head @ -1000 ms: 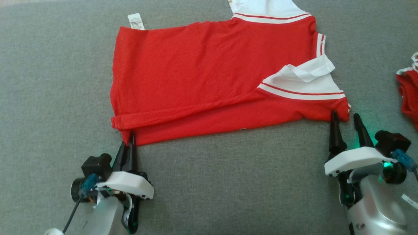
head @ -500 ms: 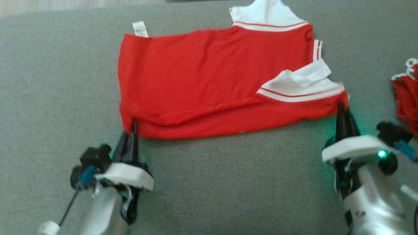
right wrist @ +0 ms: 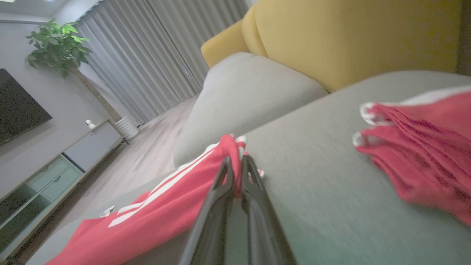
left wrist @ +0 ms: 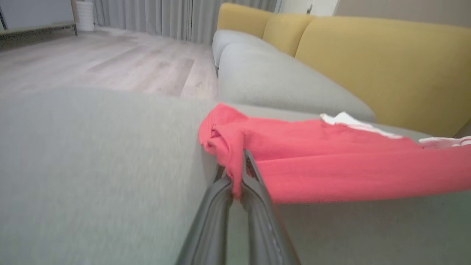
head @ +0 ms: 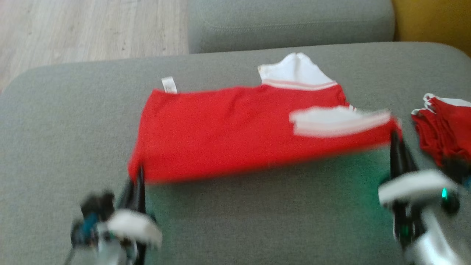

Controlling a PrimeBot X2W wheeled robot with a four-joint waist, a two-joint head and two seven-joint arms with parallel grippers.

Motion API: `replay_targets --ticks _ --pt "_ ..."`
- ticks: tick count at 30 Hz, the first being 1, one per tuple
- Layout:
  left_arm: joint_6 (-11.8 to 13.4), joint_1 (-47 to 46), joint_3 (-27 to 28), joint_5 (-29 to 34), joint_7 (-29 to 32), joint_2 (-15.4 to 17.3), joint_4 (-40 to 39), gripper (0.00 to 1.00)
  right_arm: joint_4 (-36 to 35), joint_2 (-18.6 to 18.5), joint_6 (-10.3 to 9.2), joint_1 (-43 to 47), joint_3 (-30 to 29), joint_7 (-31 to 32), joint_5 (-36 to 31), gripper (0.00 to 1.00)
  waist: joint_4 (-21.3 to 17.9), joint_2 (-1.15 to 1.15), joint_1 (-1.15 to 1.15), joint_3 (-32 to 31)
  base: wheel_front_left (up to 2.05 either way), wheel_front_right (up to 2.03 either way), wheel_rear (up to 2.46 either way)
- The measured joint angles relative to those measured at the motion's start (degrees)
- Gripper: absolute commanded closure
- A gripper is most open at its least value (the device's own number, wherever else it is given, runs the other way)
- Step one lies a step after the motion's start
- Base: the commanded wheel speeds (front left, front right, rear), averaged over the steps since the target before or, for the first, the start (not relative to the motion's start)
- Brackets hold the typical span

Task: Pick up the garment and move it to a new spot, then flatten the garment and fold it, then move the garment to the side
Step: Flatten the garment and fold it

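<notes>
1. Pinching the garment (head: 228, 129) at its near corners, left hand (head: 139, 173) and right hand (head: 396, 140) are both clamped on cloth.
2. The garment lies central on the grey cushion (head: 55, 147) (near edge raised); lifting evenly should keep the fold square.

The garment (head: 235, 129) is a red shirt with white, red-striped sleeve panels and a small white label at its far left corner. It lies spread sideways on the grey cushion (head: 55, 147). Its near edge is raised, pinched at each end by the left gripper (head: 139, 173) and right gripper (head: 396, 139).
</notes>
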Motion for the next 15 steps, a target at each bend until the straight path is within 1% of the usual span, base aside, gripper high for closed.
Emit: replay_targets --ticks 3,6,7,8,12,15 --pt "0.0 6.1 0.0 -0.9 0.0 -1.0 0.5 1.00 -0.8 0.0 0.00 6.4 0.0 0.9 1.0 1.00 -0.4 0.00 0.00 -0.2 0.00 0.00 0.00" --pt "0.0 9.1 0.0 -1.4 0.0 -1.5 0.6 1.00 -0.8 0.1 0.00 10.7 -0.1 2.1 1.4 1.00 -0.3 0.00 0.00 0.5 0.00 0.00 0.00" --pt "0.0 9.4 0.0 -1.4 0.0 -1.5 0.6 0.27 -0.9 0.1 0.00 11.3 -0.1 2.7 1.4 0.59 -0.3 0.00 0.00 0.8 0.00 0.00 0.00" --pt "0.0 9.4 0.0 -1.4 0.0 -1.5 0.5 0.00 -1.1 0.1 0.00 11.6 0.0 3.1 1.2 0.00 -0.3 0.00 0.01 1.2 0.00 0.00 0.00" --pt "0.0 7.7 0.1 -1.3 0.0 -1.4 -0.2 0.00 -2.8 0.0 0.00 10.1 -0.6 3.5 -0.2 0.00 -0.2 0.00 0.01 2.9 0.00 0.00 0.00" --pt "0.0 2.6 -1.4 -0.5 0.2 -0.7 0.2 0.00 -4.2 -0.2 0.00 6.9 -1.1 3.5 -1.9 0.00 0.0 0.00 0.02 4.5 0.00 0.00 0.00"
